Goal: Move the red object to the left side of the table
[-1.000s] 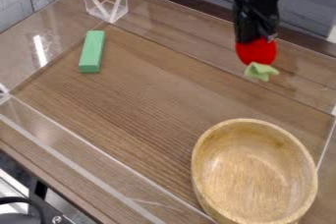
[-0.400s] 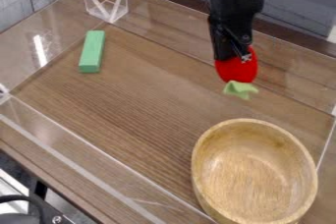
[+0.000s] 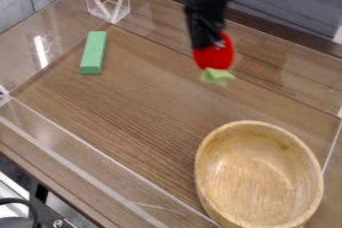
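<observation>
The red object (image 3: 215,56), a small rounded toy fruit with a light-green leafy stem hanging below it, is lifted off the table (image 3: 134,112) near the middle of its far half. My gripper (image 3: 210,46) comes down from above and is shut on the fruit's top; the black fingers hide part of it. The leafy stem dangles just above the wood.
A green rectangular block (image 3: 94,51) lies at the left rear. A wooden bowl (image 3: 259,175) sits at the front right. Low clear acrylic walls (image 3: 60,137) edge the tabletop, with a clear folded piece (image 3: 107,5) at the back left.
The gripper has carried the red object leftward across the table, from the right rear toward the middle, still held off the surface.
</observation>
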Available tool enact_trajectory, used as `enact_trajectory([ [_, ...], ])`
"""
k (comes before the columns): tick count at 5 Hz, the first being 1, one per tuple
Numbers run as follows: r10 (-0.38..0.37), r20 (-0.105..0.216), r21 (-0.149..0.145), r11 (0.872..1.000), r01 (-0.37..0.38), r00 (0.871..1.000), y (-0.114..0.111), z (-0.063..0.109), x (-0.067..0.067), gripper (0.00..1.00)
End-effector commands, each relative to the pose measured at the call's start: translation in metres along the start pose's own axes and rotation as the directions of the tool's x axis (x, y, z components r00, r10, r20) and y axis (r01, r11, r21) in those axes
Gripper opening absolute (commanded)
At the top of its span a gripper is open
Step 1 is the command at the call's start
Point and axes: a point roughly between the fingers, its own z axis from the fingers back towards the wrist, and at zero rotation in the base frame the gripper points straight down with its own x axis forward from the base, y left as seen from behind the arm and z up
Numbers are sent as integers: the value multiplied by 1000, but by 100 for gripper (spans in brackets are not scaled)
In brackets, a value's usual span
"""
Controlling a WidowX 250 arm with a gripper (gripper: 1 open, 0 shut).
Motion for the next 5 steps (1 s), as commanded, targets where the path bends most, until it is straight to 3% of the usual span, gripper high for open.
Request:
enact_trajectory([
  [1, 84, 31, 59, 995, -85, 996, 29, 15, -9, 0],
  [4, 106, 29, 77, 991, -107, 994, 87, -12, -30, 0],
  [5, 173, 27, 98, 980, -175, 985, 108, -16, -36, 0],
])
